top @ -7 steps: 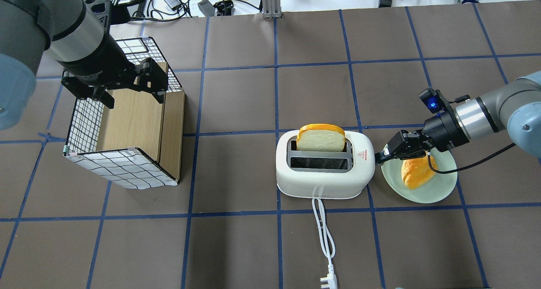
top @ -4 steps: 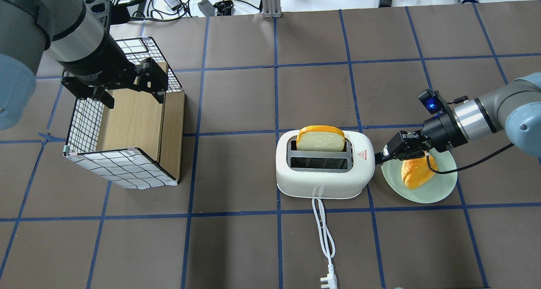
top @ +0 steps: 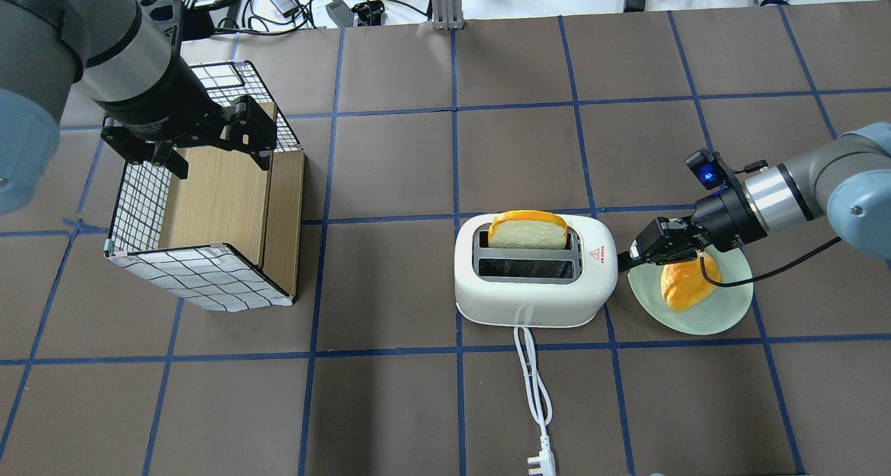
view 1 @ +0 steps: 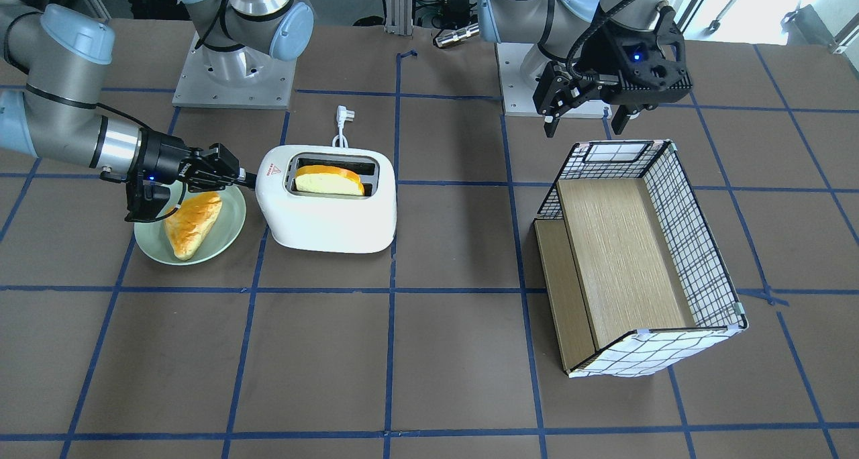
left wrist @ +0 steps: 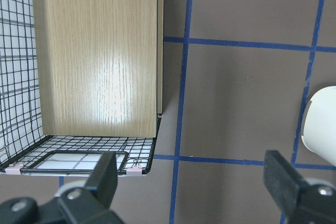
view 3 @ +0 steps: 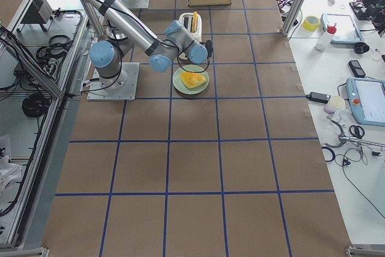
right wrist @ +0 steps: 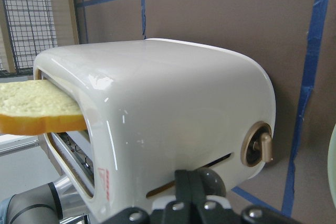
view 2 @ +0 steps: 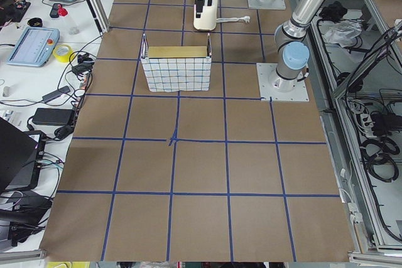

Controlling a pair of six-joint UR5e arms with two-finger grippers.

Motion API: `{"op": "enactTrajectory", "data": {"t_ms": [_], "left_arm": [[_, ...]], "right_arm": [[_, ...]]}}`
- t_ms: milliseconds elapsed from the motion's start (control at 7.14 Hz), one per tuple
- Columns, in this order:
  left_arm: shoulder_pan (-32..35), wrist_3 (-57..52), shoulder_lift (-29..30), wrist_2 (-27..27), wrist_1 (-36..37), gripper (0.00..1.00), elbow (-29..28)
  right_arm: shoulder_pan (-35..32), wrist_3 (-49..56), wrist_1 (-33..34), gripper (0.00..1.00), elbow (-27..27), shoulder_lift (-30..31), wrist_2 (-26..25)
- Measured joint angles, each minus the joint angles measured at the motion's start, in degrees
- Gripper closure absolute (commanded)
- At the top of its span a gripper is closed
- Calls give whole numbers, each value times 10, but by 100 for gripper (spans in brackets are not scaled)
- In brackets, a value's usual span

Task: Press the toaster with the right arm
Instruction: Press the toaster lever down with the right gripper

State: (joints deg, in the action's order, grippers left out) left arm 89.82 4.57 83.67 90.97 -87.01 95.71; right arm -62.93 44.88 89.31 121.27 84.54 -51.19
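The white toaster [top: 536, 291] stands mid-table, with a bread slice [top: 527, 230] sticking up from its far slot. My right gripper [top: 624, 259] is shut and its tip touches the toaster's right end. In the right wrist view the shut fingertips [right wrist: 197, 181] rest against the lever slot of the toaster's end wall [right wrist: 173, 124], beside a bronze dial [right wrist: 257, 145]; the lever knob is hidden behind them. The front view shows the same contact between the right gripper [view 1: 247, 178] and the toaster [view 1: 329, 221]. My left gripper [top: 217, 157] hangs open and empty over the wire rack.
A wire-grid rack with wooden shelves [top: 209, 204] lies at the left. A green plate [top: 724, 316] with a pastry [top: 686, 284] sits under my right wrist. The toaster's white cord [top: 532, 385] and plug [top: 541, 458] trail toward the near edge.
My right gripper has pushed slightly down at the toaster's end, and the bread slice has sunk a little into its slot. The left arm has not moved.
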Motion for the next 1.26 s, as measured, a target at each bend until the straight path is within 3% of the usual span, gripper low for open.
{"op": "enactTrajectory", "data": {"t_ms": [1260], "left_arm": [[0, 0, 0, 0, 0, 0, 0]], "right_arm": [[0, -8, 43, 100, 22, -7, -8]]}}
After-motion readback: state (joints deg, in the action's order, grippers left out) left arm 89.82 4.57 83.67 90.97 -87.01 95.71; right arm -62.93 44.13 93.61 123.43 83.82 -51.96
